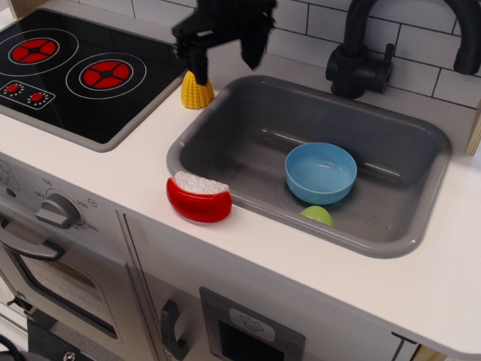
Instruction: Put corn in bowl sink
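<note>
The yellow ribbed corn (195, 92) stands upright on the white counter between the stove and the sink's left rim. The light-blue bowl (321, 172) sits upright inside the grey sink (225, 143), right of centre. My black gripper (224, 60) hangs open just above and slightly right of the corn, its left finger (200, 69) over the corn's top and its right finger above the sink's back-left corner. It holds nothing.
A red dish with a white top (198, 198) lies on the counter at the sink's front-left corner. A small green rounded toy (317, 215) lies in the sink in front of the bowl. A black faucet (361, 60) stands behind the sink. The black stove (83, 71) is at left.
</note>
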Controlling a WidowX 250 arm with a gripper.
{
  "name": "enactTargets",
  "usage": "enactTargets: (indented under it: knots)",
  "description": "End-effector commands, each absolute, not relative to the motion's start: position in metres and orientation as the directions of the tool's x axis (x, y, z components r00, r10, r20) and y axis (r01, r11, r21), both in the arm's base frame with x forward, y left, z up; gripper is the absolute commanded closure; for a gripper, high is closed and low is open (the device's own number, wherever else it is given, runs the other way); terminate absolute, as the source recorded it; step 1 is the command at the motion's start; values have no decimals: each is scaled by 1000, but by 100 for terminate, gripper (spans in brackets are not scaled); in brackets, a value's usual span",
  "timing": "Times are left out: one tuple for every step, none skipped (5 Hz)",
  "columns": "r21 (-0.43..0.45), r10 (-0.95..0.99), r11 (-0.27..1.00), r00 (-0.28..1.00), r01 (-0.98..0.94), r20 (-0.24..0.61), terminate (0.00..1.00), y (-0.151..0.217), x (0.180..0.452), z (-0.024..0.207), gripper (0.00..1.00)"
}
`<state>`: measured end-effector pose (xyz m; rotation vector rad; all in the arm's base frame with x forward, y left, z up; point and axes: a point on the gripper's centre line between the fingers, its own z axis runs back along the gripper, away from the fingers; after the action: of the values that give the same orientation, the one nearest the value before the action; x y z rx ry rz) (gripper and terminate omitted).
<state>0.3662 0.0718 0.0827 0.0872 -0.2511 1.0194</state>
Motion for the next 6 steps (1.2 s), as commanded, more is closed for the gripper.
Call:
enactTargets:
  knots:
    - [-65,902,369,340,-927,266,0,116,363,101,0]
    - [-29,918,307,288,-951,272,0,121,364,87,0]
    - [-28,935,273,258,-962,243,0,120,361,73,0]
    - [-64,954,233,215,-970,211,0,114,363,64,0]
    - [-84,963,184,162,-979,214,0,111,362,60,0]
    - [-42,952,215,200,-976,230,0,110,361,57,100]
